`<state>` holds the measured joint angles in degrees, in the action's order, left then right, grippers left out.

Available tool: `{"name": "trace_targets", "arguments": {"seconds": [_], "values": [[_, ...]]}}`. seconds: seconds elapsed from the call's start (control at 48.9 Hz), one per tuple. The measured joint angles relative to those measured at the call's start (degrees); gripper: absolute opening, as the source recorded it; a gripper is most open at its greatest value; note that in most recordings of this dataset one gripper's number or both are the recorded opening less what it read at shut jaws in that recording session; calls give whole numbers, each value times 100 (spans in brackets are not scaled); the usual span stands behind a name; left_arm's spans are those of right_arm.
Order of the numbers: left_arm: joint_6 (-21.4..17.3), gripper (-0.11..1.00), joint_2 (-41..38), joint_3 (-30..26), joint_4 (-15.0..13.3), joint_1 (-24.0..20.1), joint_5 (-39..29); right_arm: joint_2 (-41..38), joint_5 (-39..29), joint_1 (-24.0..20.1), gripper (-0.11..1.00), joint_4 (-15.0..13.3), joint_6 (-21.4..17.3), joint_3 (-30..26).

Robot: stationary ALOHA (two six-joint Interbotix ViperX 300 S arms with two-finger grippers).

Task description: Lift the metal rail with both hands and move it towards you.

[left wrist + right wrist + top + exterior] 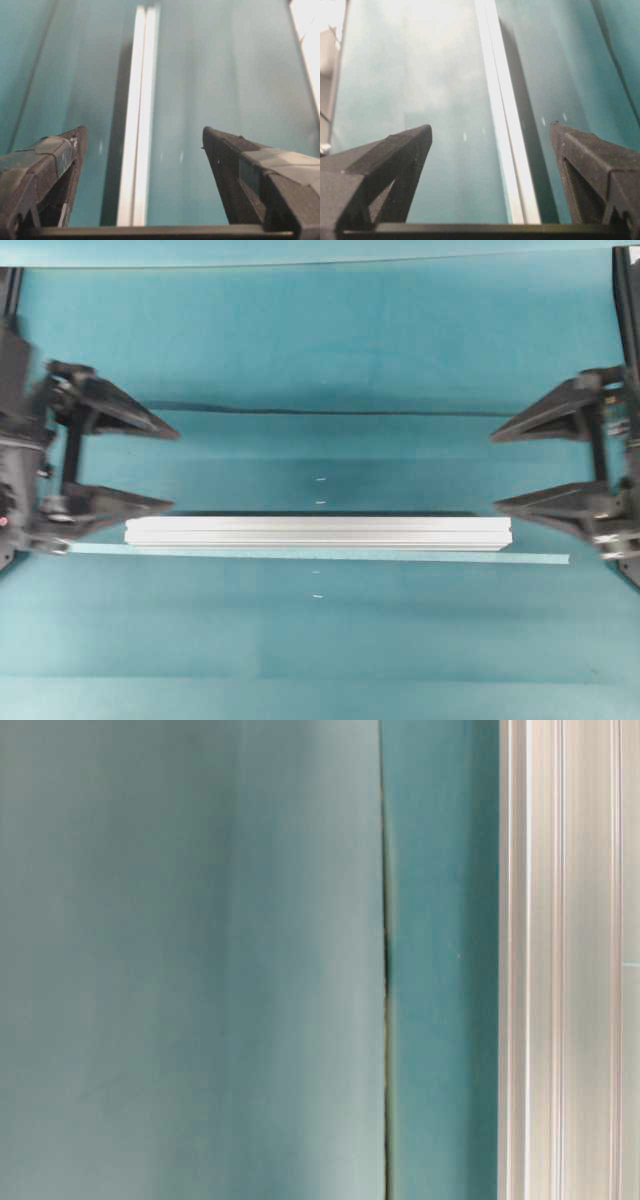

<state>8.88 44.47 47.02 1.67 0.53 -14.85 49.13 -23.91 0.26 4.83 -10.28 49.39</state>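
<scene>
Flanking the scene at nine o'clock in the overhead view, the left gripper (170, 468) has its fingers spread wide and holds nothing; its lower finger tip sits just above the rail's left end, not touching as far as I can tell. The metal rail (318, 532) lies flat on the teal desk (320, 640), running from nine to three o'clock a little below centre, with a thin pale tape strip (540, 558) just beside its near edge (longer than the rail, reaching further toward three o'clock). At three o'clock the right gripper (495, 470) is likewise spread and empty, its lower finger close to the rail's right end.

Each wrist view looks along the rail, which lines up between the open fingers but ahead of them, so neither gripper surrounds it.

My reading is that the step in hand is the approach, before any grasp. Next, each gripper would need to straddle its end of the rail, close together, then lift level and draw it toward six o'clock.
</scene>
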Motion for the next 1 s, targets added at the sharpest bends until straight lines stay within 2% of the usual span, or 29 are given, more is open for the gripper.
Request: {"name": "trace_targets", "arguments": {"seconds": [0.307,1.003], "values": [[9,91,519,132,0,0,202,185,0,0,95,-9,26,149],[44,91,606,220,0,9,193,334,44,0,95,0,26,185]]}}
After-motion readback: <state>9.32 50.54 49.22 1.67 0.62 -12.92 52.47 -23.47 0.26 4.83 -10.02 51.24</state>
